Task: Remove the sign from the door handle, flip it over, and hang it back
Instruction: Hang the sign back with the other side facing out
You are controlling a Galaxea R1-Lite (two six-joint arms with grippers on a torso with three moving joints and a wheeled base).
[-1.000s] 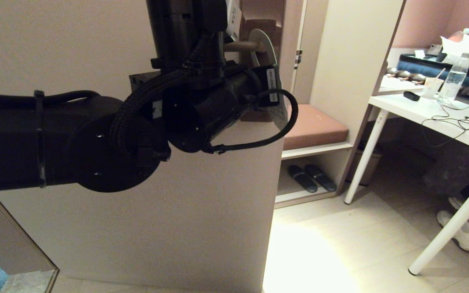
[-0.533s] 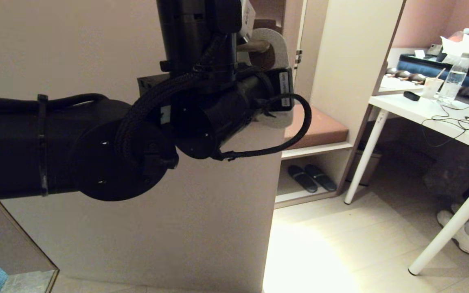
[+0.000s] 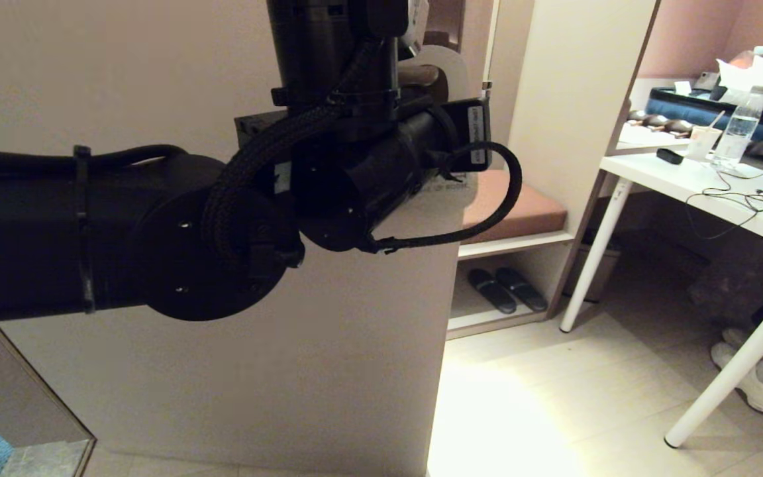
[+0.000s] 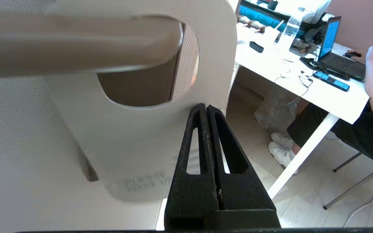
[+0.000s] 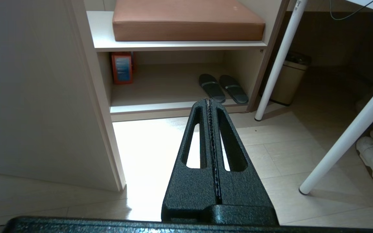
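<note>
Left gripper [image 4: 207, 108] first: its two black fingers are pressed together near the side edge of the sign [image 4: 134, 142], in front of the card just below its oval hole. That placement looks chosen so the card can be pushed without covering the opening. The white face is toward the wrist camera, faint lettering showing near the lower end, so the flip appears done and rehanging is the step in hand. The door handle [image 4: 76, 42] runs through the hole, its blunt tip already poking past the card's plane; the top rim of the hole seems close to the bar, though whether it rests there I can't tell.

From the head, the left arm's bulk covers nearly everything: only a sliver of the sign [image 3: 451, 63] and the handle's end [image 3: 421, 74] peek out near the door's edge. The backplate is hidden.

Right gripper [image 5: 209, 102] hangs parked over the floor, fingers closed on nothing, slippers [image 5: 222, 87] beyond.
</note>
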